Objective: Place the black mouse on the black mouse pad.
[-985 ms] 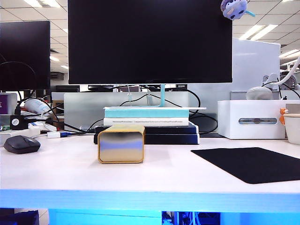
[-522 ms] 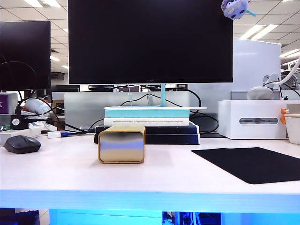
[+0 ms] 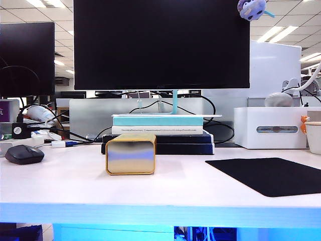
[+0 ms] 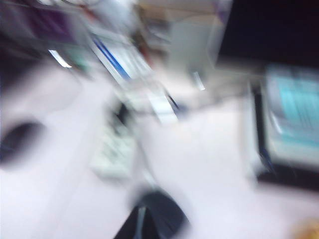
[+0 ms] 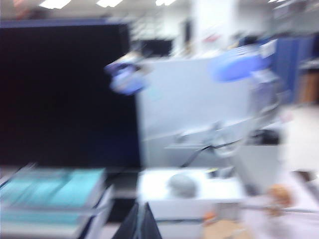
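The black mouse (image 3: 24, 154) lies on the white table (image 3: 165, 188) at the far left. The black mouse pad (image 3: 273, 174) lies flat at the right, with nothing on it. Neither arm shows in the exterior view. The left wrist view is smeared by motion: my left gripper (image 4: 142, 216) is shut and empty above the table, and a dark blob (image 4: 20, 142) off to one side may be the mouse. My right gripper (image 5: 139, 219) has its fingers together with nothing between them, and it faces the monitor and the white box.
A gold box (image 3: 130, 153) stands at the table's middle front. Behind it, a stack of books (image 3: 158, 131) carries the large monitor (image 3: 160, 45). A white box (image 3: 273, 128) with a grey lump (image 3: 278, 99) on top and a cup (image 3: 313, 136) sit back right; cables lie back left.
Nothing on the table has moved in the exterior view, and no arm has come into it.
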You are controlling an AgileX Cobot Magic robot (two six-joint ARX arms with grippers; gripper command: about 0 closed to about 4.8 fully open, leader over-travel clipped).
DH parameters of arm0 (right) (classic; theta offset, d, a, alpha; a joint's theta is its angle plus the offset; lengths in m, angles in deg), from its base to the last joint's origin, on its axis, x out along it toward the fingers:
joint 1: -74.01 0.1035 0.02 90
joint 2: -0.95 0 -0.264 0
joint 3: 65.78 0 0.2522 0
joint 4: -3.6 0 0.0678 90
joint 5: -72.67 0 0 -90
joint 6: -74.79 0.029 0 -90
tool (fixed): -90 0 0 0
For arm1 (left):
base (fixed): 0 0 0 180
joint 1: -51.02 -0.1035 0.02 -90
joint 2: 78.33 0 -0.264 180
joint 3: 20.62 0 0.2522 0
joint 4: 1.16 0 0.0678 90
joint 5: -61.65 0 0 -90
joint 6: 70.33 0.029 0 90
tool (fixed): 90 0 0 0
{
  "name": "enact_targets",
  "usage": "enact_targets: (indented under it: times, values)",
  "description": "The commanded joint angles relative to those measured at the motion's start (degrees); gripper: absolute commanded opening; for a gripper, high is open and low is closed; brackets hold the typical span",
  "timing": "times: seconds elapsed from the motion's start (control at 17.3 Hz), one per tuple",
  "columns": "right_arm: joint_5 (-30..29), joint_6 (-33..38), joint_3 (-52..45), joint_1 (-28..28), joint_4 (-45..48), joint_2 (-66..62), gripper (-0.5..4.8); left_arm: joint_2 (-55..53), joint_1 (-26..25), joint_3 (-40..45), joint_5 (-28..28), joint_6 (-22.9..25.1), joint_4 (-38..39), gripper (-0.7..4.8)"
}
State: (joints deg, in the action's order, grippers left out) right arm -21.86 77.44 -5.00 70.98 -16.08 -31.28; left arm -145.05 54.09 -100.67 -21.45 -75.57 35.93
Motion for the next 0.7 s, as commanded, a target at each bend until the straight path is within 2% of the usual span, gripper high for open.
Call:
enact_targets:
  times: [0.06, 0.17, 0.35, 0.46, 0.52, 0.58, 0.64, 0.7]
  values:
    - [-9.51, -0.13, 5.20, 0.11, -3.30, -7.96, -0.02, -9.46, 0.09, -7.45, -4.44, -6.82, 4.72, -0.06]
    - [-13.35, -0.13, 8.90, 0.15, -4.90, -13.77, -0.02, -15.23, 0.11, -10.78, -4.37, -12.96, 7.41, -0.06]
    - [-15.12, -0.13, 11.43, 1.70, -4.37, -18.08, -0.02, -20.33, 0.09, -11.02, -4.85, -21.16, 6.99, -0.06]
    - [-15.12, -1.68, 11.91, 3.87, -4.17, -19.45, -0.02, -23.54, 0.50, -11.02, -6.27, -22.60, 7.08, -0.02]
    - [-15.12, -3.23, 11.91, 4.85, -4.24, -19.80, -0.02, -25.18, 1.11, -11.02, -6.25, -22.91, 6.93, 0.73]
    - [-15.12, -4.39, 11.91, 6.08, -4.35, -20.06, -0.02, -26.51, 1.33, -10.99, -6.25, -23.15, 6.54, 2.40]
    - [-14.80, -4.48, 11.91, 8.15, -4.33, -20.15, -0.02, -28.17, 1.38, -10.99, -6.16, -26.10, 5.81, 4.79]
    - [-14.03, -4.48, 11.91, 9.57, -4.09, -20.41, -0.02, -29.35, 1.73, -10.99, -6.25, -29.83, 5.09, 4.79]
